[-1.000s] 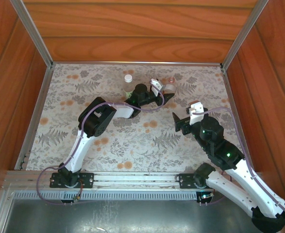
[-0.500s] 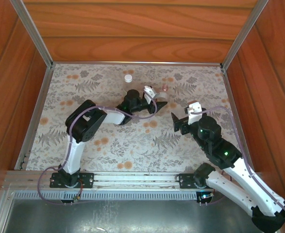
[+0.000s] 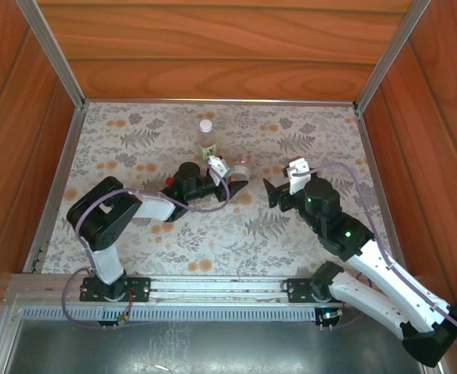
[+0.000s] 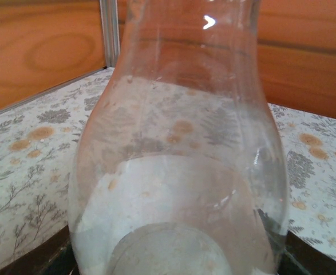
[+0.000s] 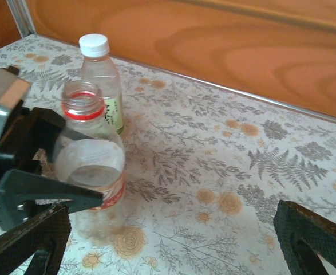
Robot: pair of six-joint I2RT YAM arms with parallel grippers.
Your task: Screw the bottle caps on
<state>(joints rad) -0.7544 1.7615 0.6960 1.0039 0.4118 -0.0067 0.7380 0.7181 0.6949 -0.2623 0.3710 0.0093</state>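
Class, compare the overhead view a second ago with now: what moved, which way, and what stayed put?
The left gripper drew back toward the near left of the table, bringing the uncapped short bottle along in its grip. The right gripper edged left toward that bottle, jaws wide open. The white-capped bottle stayed where it was at the back.

The shorter bottle (image 4: 173, 172) stands so close to the left wrist camera that its neck runs off the top edge and its base off the bottom. The left gripper (image 4: 173, 264) is no more than dark slivers in the two lower corners. From the right wrist, the taller bottle (image 5: 105, 86) is hidden low down behind the shorter one. The right gripper (image 5: 173, 212) has both fingers clipped by the bottom edge. Overhead, what looks like the red cap (image 3: 169, 181) peeks out beside the left arm (image 3: 127, 206), too small to make out properly.
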